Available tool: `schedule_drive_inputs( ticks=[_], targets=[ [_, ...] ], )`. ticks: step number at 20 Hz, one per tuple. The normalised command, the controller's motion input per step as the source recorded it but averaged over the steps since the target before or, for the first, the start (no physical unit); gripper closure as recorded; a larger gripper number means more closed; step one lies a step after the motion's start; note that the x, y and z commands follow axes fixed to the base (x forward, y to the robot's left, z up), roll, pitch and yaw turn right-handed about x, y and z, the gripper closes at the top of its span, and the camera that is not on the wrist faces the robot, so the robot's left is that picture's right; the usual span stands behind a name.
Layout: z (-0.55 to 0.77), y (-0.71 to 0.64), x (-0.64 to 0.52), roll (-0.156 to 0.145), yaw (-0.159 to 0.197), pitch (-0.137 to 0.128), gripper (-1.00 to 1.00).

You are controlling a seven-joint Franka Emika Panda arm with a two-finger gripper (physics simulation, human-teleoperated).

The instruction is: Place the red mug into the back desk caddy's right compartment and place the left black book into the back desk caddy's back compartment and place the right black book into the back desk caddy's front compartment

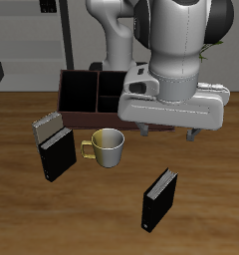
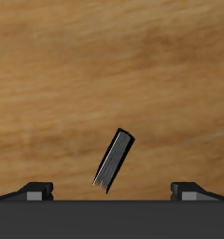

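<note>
My tool (image 1: 169, 130) hangs above the desk (image 1: 112, 214), fingers (image 1: 144, 130) spread wide apart with nothing between them; in the wrist view the two fingertips show, with a black book and wood grain below. One black book (image 1: 159, 199) stands upright on the desk below my tool and nearer the front edge, not touching it; the wrist view shows the same book (image 2: 113, 161) from above as a narrow dark slab with a pale page edge, lying between the two fingertips' lines. The other black book (image 1: 56, 155) stands well off to the side, with a grey book (image 1: 48, 124) just behind it, close or touching; I cannot tell which. A cream mug (image 1: 108, 145) with a yellow handle sits between that pair and my tool. A dark-brown desk caddy (image 1: 90, 91) sits behind the cream mug, its compartments open; my arm hides part of it. The red mug is not visible in either view.
</note>
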Motion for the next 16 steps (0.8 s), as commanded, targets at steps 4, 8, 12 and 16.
schedule_drive_inputs(
  ticks=[4,8,12,16],
  targets=[
    [-0.44,-0.09,0.13,-0.031,-0.087,0.027,-1.0],
    [-0.26,-0.03,-0.05,0.004,-0.066,-0.013,-1.0],
    [-0.21,-0.18,0.03,0.01,-0.064,0.004,-1.0],
    [-0.27,-0.42,0.11,-0.073,-0.116,-0.009,-1.0]
  ],
)
